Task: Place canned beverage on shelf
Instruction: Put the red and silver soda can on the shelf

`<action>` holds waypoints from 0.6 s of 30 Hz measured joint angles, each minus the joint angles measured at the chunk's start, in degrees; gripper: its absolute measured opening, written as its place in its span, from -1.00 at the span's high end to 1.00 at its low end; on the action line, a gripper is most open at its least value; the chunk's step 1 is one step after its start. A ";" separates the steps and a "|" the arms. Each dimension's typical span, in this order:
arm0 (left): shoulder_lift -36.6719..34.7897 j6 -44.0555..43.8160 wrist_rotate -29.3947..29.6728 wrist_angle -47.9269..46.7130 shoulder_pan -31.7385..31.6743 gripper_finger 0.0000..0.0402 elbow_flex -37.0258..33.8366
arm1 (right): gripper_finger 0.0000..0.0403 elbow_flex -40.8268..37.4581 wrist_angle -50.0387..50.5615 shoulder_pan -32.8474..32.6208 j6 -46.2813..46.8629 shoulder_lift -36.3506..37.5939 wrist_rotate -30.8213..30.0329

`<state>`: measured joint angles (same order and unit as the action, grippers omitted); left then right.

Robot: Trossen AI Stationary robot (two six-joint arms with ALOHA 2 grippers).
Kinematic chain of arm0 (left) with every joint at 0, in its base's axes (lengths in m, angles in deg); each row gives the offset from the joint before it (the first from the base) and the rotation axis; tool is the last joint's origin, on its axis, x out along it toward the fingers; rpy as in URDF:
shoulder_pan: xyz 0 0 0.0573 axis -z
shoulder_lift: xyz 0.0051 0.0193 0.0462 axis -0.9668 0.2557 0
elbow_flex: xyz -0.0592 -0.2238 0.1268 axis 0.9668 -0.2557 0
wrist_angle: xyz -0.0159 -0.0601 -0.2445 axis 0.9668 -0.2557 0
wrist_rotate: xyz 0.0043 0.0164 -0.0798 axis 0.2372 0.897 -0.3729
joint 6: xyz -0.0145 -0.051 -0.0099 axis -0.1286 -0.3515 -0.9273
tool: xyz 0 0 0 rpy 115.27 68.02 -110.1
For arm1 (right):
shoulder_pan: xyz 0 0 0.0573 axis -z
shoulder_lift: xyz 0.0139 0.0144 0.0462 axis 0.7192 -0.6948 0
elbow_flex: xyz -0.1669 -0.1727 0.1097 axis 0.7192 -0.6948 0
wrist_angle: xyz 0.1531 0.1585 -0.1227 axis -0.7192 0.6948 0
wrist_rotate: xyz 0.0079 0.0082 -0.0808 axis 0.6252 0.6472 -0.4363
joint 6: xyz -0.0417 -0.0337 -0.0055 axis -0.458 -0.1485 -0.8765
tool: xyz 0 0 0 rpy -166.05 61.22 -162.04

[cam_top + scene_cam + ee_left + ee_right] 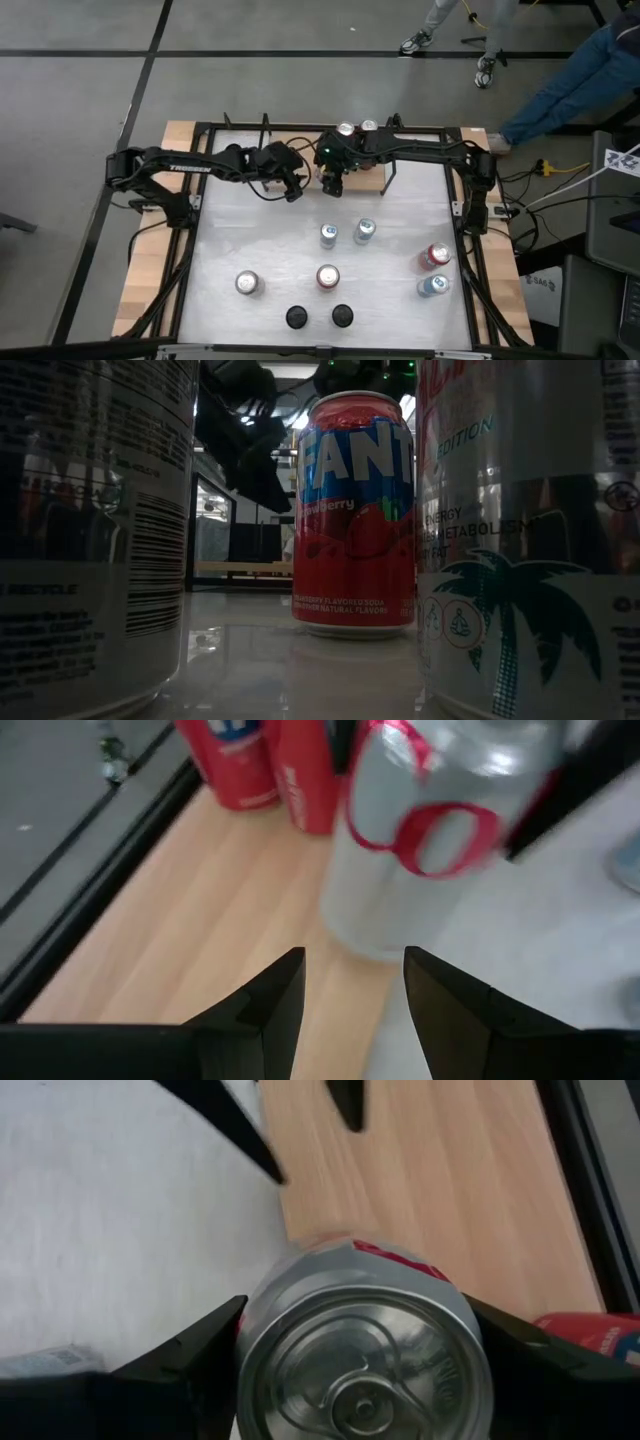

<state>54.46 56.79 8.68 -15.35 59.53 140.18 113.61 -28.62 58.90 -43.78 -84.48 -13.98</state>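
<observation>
- High view, at the left: our left gripper (pixel 292 187) hovers near the small light-wood shelf (pixel 375 183) at the table's far edge, jaws apart and holding nothing.
- At centre, our right gripper (pixel 333 180) has its jaws clamped on a silver aluminium can with red lettering (pixel 362 1350), just above the shelf's near edge, beside two red cans (pixel 357 129) already standing there.
- We judge the can rigid but dentable, smooth, slippery and probably heavy if full; gripping mid-wall across its round body seems safest.
- Farther right, more metal cans (pixel 432 270) stand on the glossy white tabletop (pixel 270 240).
</observation>
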 joint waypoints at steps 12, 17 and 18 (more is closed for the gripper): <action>3.66 -0.67 3.05 4.11 -0.04 0.19 0.00 | -0.46 0.00 0.23 -0.02 0.02 0.01 0.00; 4.78 -1.25 3.87 4.33 -0.04 0.19 -0.02 | -0.46 0.00 0.43 -0.02 0.02 0.01 0.00; 5.04 -1.35 3.86 4.08 -0.04 0.19 -0.02 | -0.46 0.00 0.44 -0.02 0.02 0.01 0.00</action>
<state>59.50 55.44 12.54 -11.27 59.48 140.16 113.61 -28.18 58.87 -43.76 -84.47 -13.98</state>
